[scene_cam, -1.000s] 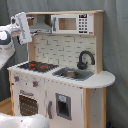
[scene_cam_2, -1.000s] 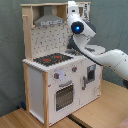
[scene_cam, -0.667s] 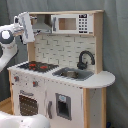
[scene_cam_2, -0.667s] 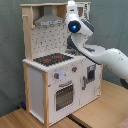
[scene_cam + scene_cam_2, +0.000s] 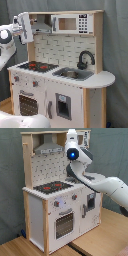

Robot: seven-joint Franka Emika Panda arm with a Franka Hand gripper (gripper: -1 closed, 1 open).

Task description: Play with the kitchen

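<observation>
In the first exterior view the kitchen [image 5: 62, 70] fills the centre and right of the frame, seen from its front. This view shows the microwave [image 5: 73, 23] at upper centre, the black faucet [image 5: 85, 58] and the sink [image 5: 74, 74] at centre right. The red-ringed stovetop [image 5: 37, 65] lies at centre left, the grey hood [image 5: 44, 24] above it, and the oven door [image 5: 29, 104] at lower left. The arm [image 5: 7, 42] enters at the left edge, and the gripper [image 5: 23, 27] sits at upper left, just beside the kitchen's side post at hood height. Whether the fingers are open or closed cannot be told here. In the second exterior view the kitchen [image 5: 50, 213] stands at centre left on a wooden floor [image 5: 95, 240], seen from its stove end. The hood [image 5: 48, 148] is at upper centre, the stovetop [image 5: 51, 187] at centre and the oven door [image 5: 64, 224] below. The arm [image 5: 102, 183] reaches in from the right edge, rising across the kitchen's front to a wrist with a blue light at upper centre. The gripper [image 5: 72, 135] is level at the top edge, hiding the faucet and parts of the microwave and sink; the state of the fingers cannot be told.
</observation>
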